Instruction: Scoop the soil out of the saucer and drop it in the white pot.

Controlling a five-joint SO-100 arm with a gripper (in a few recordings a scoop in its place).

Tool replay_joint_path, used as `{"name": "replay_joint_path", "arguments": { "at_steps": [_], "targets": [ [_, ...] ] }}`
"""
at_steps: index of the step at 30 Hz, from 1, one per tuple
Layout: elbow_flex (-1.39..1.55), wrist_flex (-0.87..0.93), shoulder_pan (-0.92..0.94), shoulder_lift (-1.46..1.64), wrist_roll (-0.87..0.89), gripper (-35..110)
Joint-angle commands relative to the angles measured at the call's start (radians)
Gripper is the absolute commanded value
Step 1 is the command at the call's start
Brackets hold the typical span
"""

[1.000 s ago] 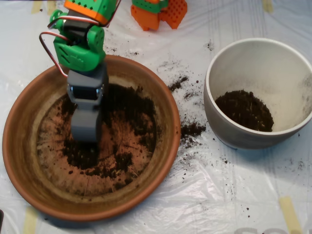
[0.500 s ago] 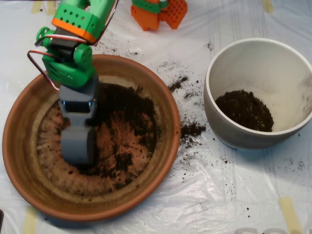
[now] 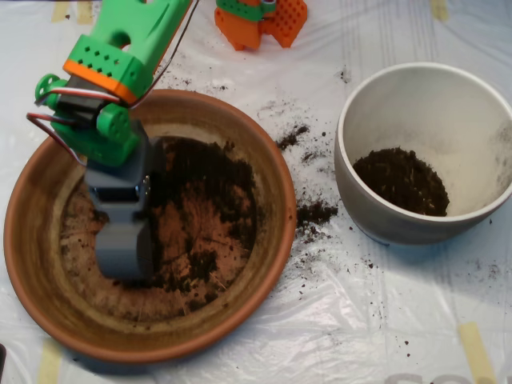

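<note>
The terracotta saucer (image 3: pixel 264 172) lies at the left, with dark soil (image 3: pixel 210 188) spread over its middle and right floor. My grey scoop (image 3: pixel 124 250) is down inside the saucer on its left half, tip pointing toward the near rim and resting among the soil. Green and orange arm links rise behind it toward the top left. The white pot (image 3: pixel 352 188) stands at the right and holds a mound of dark soil (image 3: pixel 402 180) in its bottom.
Spilled soil crumbs (image 3: pixel 314 213) lie on the white plastic sheet between saucer and pot. An orange and green printed part (image 3: pixel 260 20) sits at the top edge. Tape strips (image 3: pixel 476 348) mark the sheet near the lower right.
The scoop and arm have turned a little inside the saucer, shifting only slightly left. The pot and its soil are unchanged.
</note>
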Motion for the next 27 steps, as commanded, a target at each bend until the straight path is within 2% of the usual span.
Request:
{"name": "replay_joint_path", "arguments": {
  "at_steps": [1,10,16,19,25,27],
  "targets": [
    [-0.143,0.071,0.034,-0.038,-0.012,47],
    [-0.152,0.104,0.063,-0.034,-0.032,35],
    [0.186,-0.124,0.066,0.184,-0.035,35],
    [0.282,-0.176,0.048,0.249,-0.038,32],
    [0.367,-0.224,0.025,0.291,-0.018,9],
    [0.419,-0.252,0.015,0.327,-0.018,7]
  ]
}}
